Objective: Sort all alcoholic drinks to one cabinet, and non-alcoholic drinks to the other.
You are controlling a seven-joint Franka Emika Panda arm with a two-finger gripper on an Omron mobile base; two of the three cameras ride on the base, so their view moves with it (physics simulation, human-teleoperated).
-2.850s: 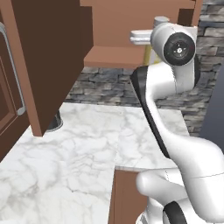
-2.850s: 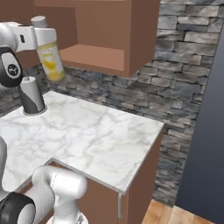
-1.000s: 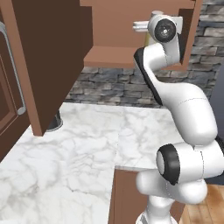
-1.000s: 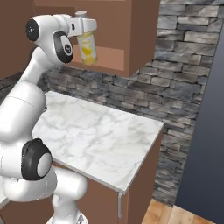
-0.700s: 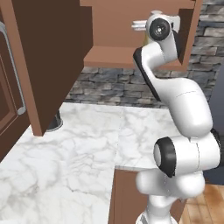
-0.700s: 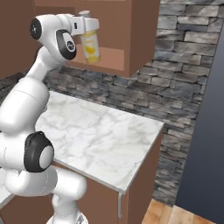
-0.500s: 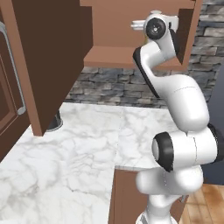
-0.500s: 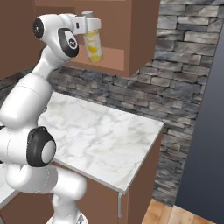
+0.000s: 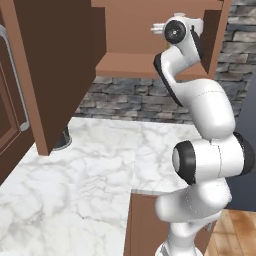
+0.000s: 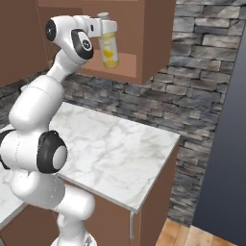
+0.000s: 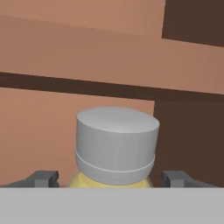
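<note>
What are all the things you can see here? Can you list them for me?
yellow juice bottle: one, yellow with a pale grey cap, held up inside the open cabinet
cabinet: one, brown, on the wall above the counter, its door swung open
counter: one, white marble, below the cabinet
dark object: one, on the counter, half hidden by the door
stone wall: grey, behind the counter
gripper: one, dark fingertips either side of the bottle
arm: one, white
</note>
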